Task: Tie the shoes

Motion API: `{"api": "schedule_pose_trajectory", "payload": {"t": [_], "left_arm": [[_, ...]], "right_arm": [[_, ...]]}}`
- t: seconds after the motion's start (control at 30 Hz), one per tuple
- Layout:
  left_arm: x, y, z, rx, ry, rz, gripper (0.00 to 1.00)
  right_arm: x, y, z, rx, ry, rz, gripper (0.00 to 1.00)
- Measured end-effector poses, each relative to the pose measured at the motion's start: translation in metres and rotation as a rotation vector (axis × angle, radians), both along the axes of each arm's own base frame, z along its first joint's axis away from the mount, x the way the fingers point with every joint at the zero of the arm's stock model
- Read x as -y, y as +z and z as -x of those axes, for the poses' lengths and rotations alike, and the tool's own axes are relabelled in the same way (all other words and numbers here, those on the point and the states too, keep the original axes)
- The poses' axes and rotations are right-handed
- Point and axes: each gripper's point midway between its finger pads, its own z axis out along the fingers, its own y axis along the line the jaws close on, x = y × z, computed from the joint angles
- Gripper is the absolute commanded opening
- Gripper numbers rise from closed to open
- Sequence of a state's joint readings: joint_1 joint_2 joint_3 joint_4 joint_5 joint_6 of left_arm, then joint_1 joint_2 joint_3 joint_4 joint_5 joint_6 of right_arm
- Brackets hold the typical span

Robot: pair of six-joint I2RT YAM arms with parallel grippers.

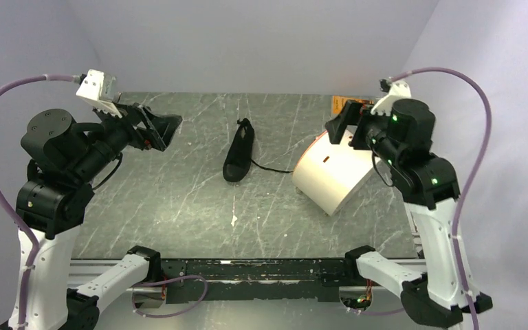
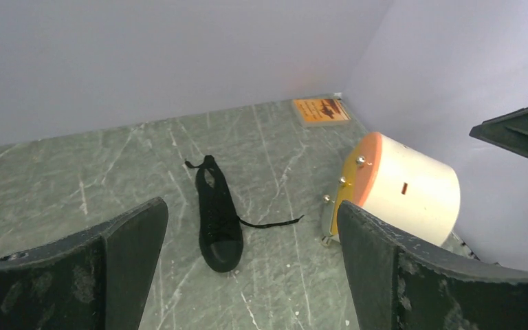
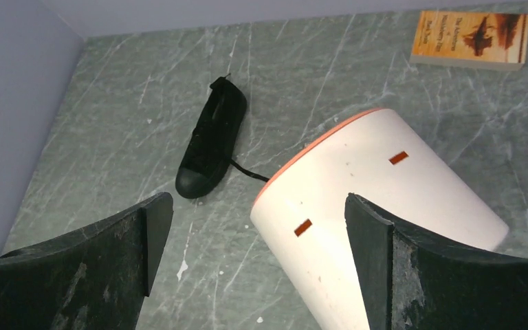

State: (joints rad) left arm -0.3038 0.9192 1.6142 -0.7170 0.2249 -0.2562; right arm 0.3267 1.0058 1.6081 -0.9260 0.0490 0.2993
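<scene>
Shoe, top view: black low-top [image 1: 238, 151] lies at the centre of the grey surface [image 1: 179, 206], toe toward the bottom of the frame. One thin lace [image 1: 273, 168] runs right and seems to reach the edge of the cream-and-orange cylinder [image 1: 333, 179].
Arms, top view: left fingers [image 1: 167, 128] hang at upper left, right fingers [image 1: 337, 126] at upper right above the cylinder. Both are well apart from the shoe.
Left wrist view: fingers spread wide with nothing between them. The shoe sits mid-frame beyond, its lace running right toward the cylinder's orange end.
Right wrist view: fingers spread wide and empty. The shoe is upper left of centre, the cylinder fills the lower right, and an orange book [image 3: 471, 38] lies in the top right corner.
Handling: shoe looks light and soft-sided, likely to slide on the smooth surface if tugged. The lace is limp and thin, so pinch it near its free end and steady the shoe by the heel.
Unclear: a second lace end does not show plainly in any view.
</scene>
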Motion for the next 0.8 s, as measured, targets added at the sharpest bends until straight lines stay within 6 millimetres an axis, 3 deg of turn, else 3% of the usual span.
{"api": "schedule_pose_trajectory", "payload": {"t": [0.27,0.4,0.5,0.7,0.8], "left_arm": [[-0.021,-0.01,-0.014,-0.043,0.141,-0.006,0.96],[-0.031,-0.018,-0.02,-0.068,0.204,-0.009,0.95],[-0.037,-0.028,-0.023,-0.099,0.242,-0.013,0.95],[-0.045,-0.043,-0.024,-0.159,0.29,-0.027,0.97],[-0.047,-0.05,-0.024,-0.187,0.304,-0.033,0.97]], "right_arm": [[-0.037,-0.034,-0.054,-0.101,0.053,0.01,1.0],[-0.072,-0.062,-0.082,-0.17,0.119,0.028,1.0],[-0.113,-0.089,-0.097,-0.229,0.19,0.062,1.0],[-0.203,-0.171,-0.1,-0.374,0.323,0.185,1.0],[-0.228,-0.223,-0.097,-0.456,0.334,0.272,1.0]]}}
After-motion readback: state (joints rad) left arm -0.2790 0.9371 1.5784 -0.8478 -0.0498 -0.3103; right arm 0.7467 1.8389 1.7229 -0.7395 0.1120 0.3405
